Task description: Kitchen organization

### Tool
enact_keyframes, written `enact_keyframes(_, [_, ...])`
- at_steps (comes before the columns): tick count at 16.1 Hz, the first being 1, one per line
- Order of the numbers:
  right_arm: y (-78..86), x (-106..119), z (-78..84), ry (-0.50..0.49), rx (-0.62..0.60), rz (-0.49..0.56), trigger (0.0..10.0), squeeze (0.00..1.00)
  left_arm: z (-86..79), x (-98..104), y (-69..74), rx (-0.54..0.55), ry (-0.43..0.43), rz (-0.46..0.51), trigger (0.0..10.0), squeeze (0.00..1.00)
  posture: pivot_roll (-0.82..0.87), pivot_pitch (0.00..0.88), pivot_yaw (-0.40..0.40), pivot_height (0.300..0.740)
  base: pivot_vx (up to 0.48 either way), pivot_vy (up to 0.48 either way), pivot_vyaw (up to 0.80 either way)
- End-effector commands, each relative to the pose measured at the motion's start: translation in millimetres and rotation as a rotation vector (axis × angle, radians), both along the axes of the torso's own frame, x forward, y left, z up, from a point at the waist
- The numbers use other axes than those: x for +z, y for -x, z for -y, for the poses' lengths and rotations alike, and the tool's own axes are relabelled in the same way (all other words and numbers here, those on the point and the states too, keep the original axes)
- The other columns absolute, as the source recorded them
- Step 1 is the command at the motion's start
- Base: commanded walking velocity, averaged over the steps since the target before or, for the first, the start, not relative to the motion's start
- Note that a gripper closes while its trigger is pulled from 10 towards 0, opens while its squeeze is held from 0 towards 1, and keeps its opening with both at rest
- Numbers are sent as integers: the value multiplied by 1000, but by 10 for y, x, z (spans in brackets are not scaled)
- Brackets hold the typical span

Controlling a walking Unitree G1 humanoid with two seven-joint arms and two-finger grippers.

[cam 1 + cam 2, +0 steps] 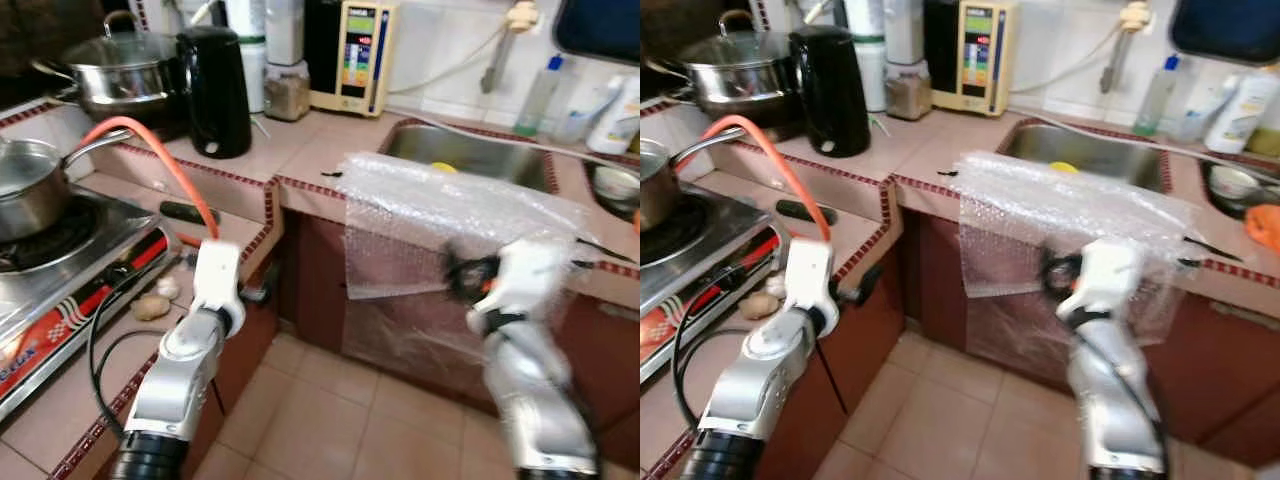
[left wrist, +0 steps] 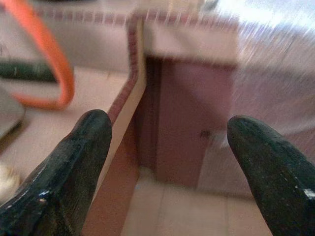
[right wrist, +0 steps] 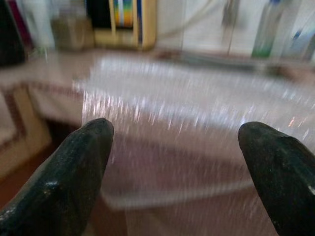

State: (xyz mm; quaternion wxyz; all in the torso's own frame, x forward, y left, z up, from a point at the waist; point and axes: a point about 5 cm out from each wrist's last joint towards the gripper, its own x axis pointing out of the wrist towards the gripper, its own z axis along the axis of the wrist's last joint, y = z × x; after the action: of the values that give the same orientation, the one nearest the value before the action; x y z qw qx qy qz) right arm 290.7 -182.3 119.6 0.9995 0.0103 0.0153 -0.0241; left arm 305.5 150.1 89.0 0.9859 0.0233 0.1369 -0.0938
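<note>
A sheet of clear bubble wrap (image 1: 440, 215) lies over the counter edge in front of the sink (image 1: 480, 160) and hangs down the brown cabinet front. My right gripper (image 3: 177, 130) is open, a little in front of the hanging sheet, with nothing between its fingers. Over by the counter corner next to the stove, my left gripper (image 2: 170, 128) is open too and faces the cabinet front. Something yellow (image 1: 443, 167) lies in the sink.
A gas stove with a steel pot (image 1: 30, 185) and an orange hose (image 1: 160, 160) stand at the left. A black kettle (image 1: 215, 90), a lidded pot (image 1: 120, 70), a microwave oven (image 1: 355, 55) and bottles (image 1: 540, 95) line the back. Tiled floor (image 1: 330, 400) lies below.
</note>
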Motion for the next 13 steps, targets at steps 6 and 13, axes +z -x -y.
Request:
enact_keyframes(6, [170, -1293, 245, -111, -88, -535, 10000, 0, -153, -1009, 225, 3, -168, -391, 10000, 0, 35, 0, -58, 740, 0, 0, 0])
enact_keyframes(13, [573, -1724, 89, -120, -66, -752, 10000, 0, -364, -1441, 693, 56, -238, -693, 10000, 0, 15, 0, -54, 740, 0, 0, 0])
